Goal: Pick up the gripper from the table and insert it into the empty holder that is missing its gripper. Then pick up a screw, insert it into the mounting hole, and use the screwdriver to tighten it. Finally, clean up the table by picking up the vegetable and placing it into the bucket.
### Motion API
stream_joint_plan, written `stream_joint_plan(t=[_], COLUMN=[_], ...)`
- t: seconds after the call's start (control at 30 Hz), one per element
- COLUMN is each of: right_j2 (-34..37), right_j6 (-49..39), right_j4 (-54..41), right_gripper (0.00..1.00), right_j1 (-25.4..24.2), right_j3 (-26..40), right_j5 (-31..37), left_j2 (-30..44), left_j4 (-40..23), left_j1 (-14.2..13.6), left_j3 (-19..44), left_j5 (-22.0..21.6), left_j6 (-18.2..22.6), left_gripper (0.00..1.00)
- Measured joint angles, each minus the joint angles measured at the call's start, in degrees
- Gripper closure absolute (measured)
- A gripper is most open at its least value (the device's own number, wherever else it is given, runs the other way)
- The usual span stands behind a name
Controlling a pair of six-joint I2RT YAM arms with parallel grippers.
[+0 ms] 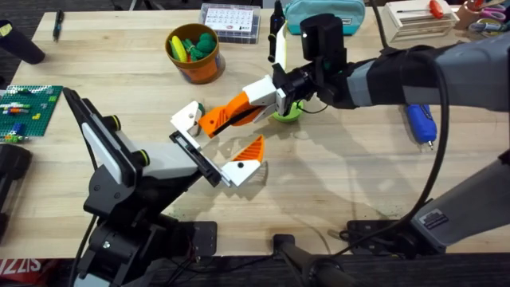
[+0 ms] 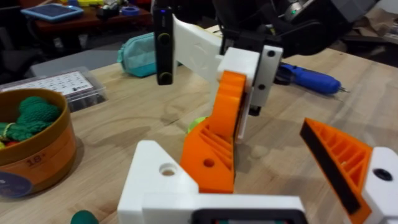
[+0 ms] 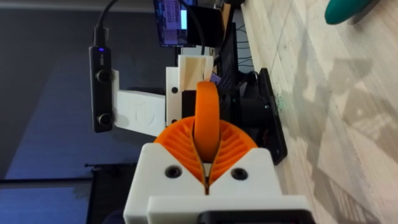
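1. Now the gripper (image 1: 225, 116) is up off the bench (image 1: 335, 175). The right claw (image 1: 267, 96) is squeezed tight on its orange part.
2. Its end is right by the free end of the holder (image 1: 199, 159). I cannot tell if it is in yet.
3. I think the screw step has not begun. The screwdriver (image 1: 420, 122) lies far off on the bench.
4. The vegetable (image 1: 287, 114) sits on the bench by the left claw, not in the bucket (image 1: 203, 68).
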Motion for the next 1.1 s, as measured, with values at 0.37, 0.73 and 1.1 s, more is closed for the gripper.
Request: stream_joint_plan(t=[0.37, 0.73, 1.1], right_j2=[0.6, 0.7, 0.7], right_j6=[2.2, 10.7, 13.8], right_j4=[0.7, 12.2, 13.4], right_gripper=[0.986, 0.986, 0.986], right_j1=[-3.4, -4.5, -2.4], right_j3=[0.0, 0.0, 0.0], right_j5=[-0.5, -3.4, -2.3], left_j2=[0.0, 0.0, 0.0], left_j4=[0.2, 0.2, 0.2], left_j1=[0.2, 0.2, 0.2], left_j3=[0.0, 0.0, 0.0], left_j5=[-0.6, -0.6, -0.6], left_j6=[0.0, 0.0, 0.0], left_gripper=[0.009, 0.009, 0.009])
